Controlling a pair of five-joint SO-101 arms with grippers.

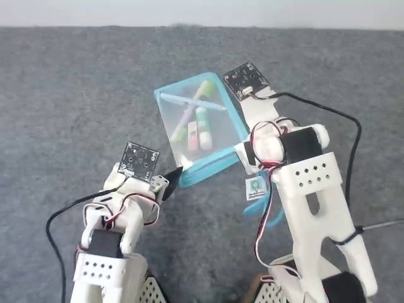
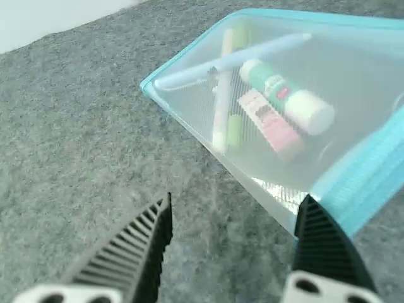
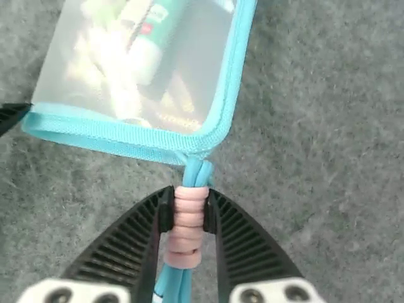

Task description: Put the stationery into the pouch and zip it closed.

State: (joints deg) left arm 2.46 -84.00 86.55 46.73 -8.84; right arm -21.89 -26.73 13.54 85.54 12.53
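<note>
I had the right gripper [image 3: 188, 197] closed tight on the pink beads [image 3: 185, 224] threaded on the pouch's blue cord [image 3: 197, 169]. The pouch [image 3: 136, 69] lay straight ahead of those jaws, with its zip corner just past the fingertips. I judged that grip to be for working the slider along the zip edge, since the cord gave the jaws far more to bite on than the slider itself. I could not tell from there whether the zip was fully shut.

The left gripper [image 2: 237, 205] stood wide open with nothing in it. The far end of the zip edge sat right by one fingertip, though I could not see whether they touched. To my mind it was placed there to pin that end, so the pouch would not slide on the grey mat [image 1: 76, 95].

The stationery was all inside, ahead of the left jaws: a glue stick [image 2: 287, 95], a pen [image 2: 233, 58], a highlighter [image 2: 222, 107] and a pink stick [image 2: 273, 124].

The glue stick and pink stick carried printed labels, and a small tag [image 1: 255, 188] hung off the blue cord. I could not read any of them.
</note>
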